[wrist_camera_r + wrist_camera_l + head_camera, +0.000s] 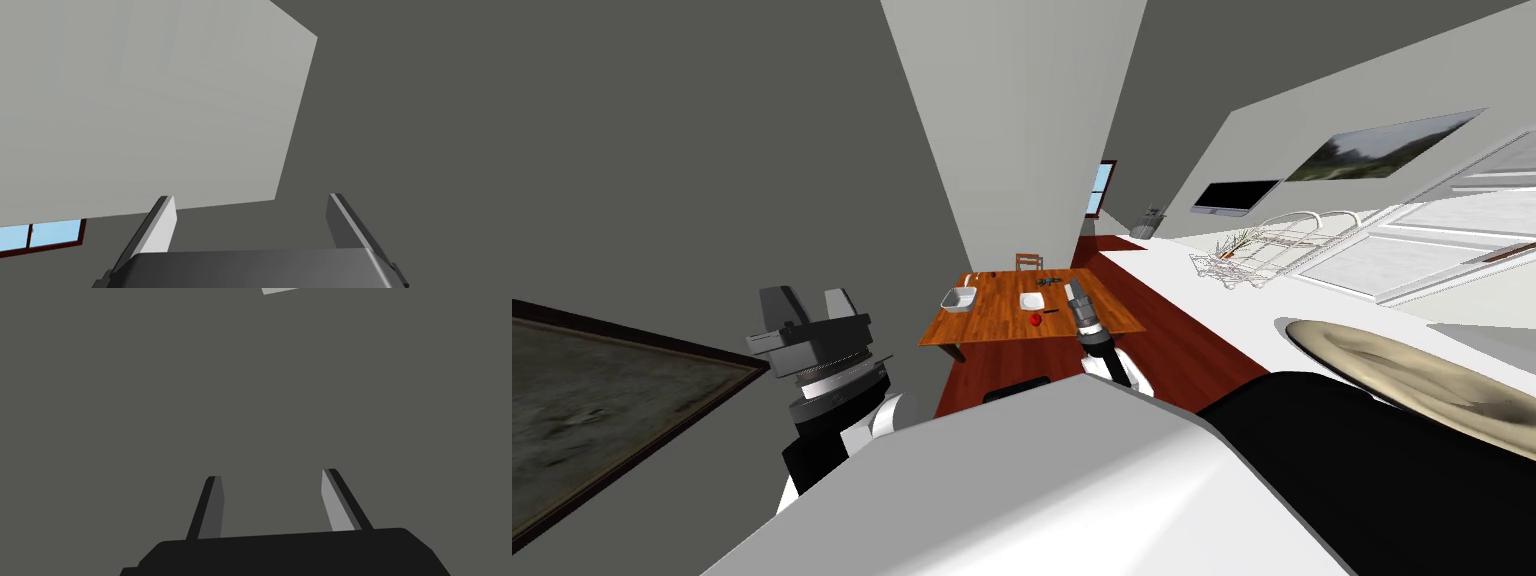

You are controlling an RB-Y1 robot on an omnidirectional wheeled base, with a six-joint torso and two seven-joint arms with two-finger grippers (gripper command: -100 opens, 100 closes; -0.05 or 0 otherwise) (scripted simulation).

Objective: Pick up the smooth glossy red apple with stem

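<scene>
The apple sits on the table, towards the edge nearest me, just in front of a white dish and well to the right of a white bowl. It is round, so I see no long axis to line up with, and the stem is too small to make out. The right gripper is the nearer one. In the head view it sits just right of the apple and a little beyond it, at the end of a forearm reaching out towards the table. Its fingers stand apart with nothing between them, and they point up and away rather than down at the fruit. I judge that it hangs above and short of the table, not at the apple's level. The left gripper is raised close to my head, far off to the left, also spread and empty. So the coming move is the right arm's. I must tip the wrist down, bring the hand left and lower over the apple, and probably roll closer first, since bare floor lies between me and the table.
</scene>
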